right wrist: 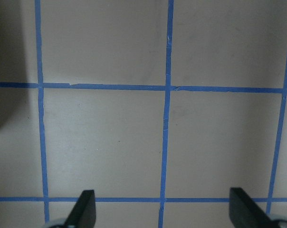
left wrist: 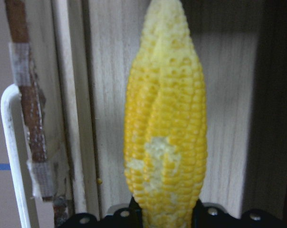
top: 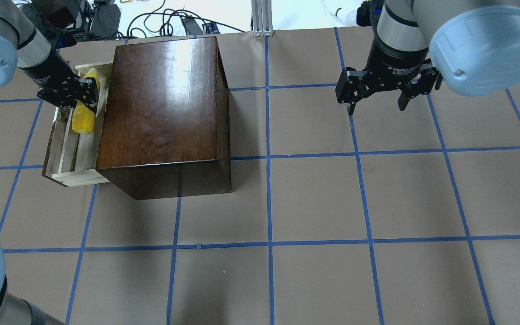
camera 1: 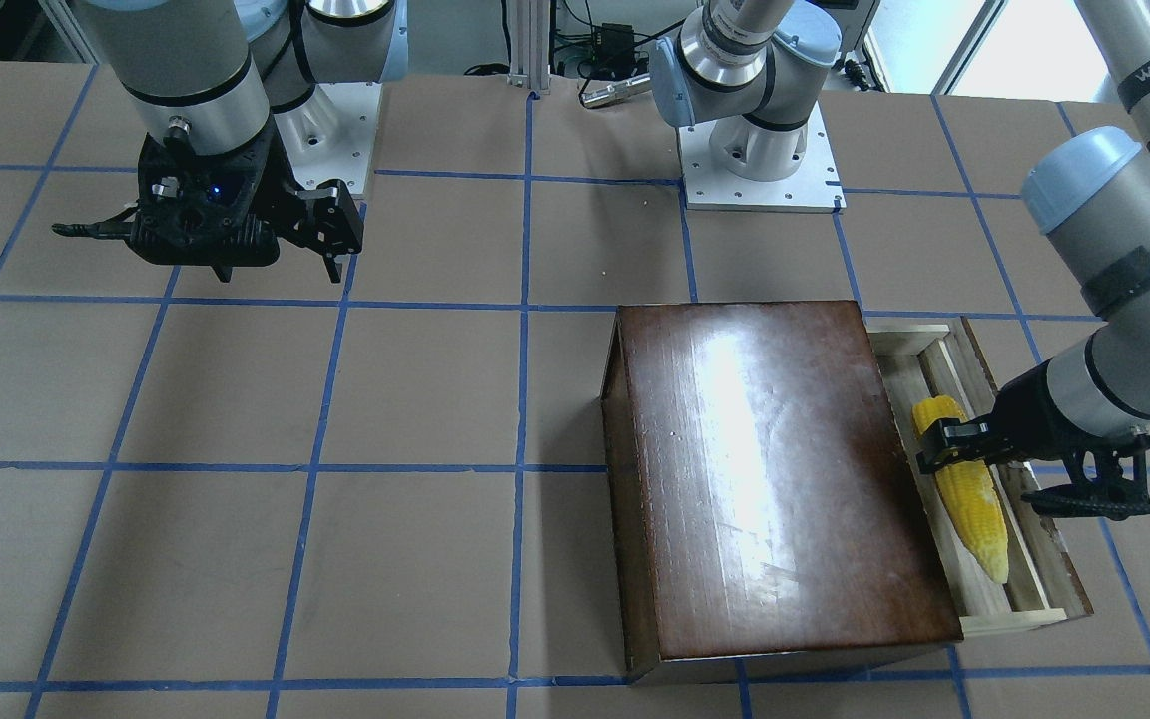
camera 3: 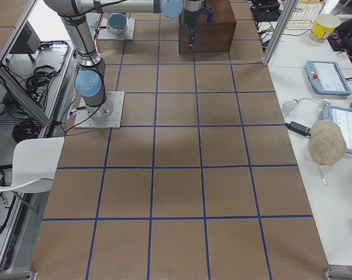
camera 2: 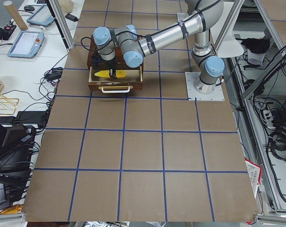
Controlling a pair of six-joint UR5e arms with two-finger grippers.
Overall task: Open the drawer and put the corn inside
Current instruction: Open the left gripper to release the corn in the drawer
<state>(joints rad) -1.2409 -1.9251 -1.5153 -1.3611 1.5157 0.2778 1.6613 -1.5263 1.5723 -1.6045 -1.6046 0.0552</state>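
Observation:
The drawer (camera 1: pixel 1012 617) stands pulled out of the dark-brown box (camera 1: pixel 765 469), its pale wood tray showing in the overhead view (top: pixel 68 155). The yellow corn (camera 1: pixel 974 509) lies along the tray, also seen from overhead (top: pixel 84 122). My left gripper (camera 1: pixel 949 444) is opening to let go of the corn near its thick end, low in the drawer. The left wrist view shows the corn (left wrist: pixel 165 133) between the fingers, over the tray floor, with the metal handle (left wrist: pixel 10 156) at left. My right gripper (top: pixel 376 108) is open and empty, hanging above the table far from the box.
The box (top: pixel 165 104) sits at the far left of the table with the drawer opening toward my left. The table is brown board with blue tape lines (right wrist: pixel 166 118). Arm bases (camera 1: pixel 760 160) are bolted at the back edge.

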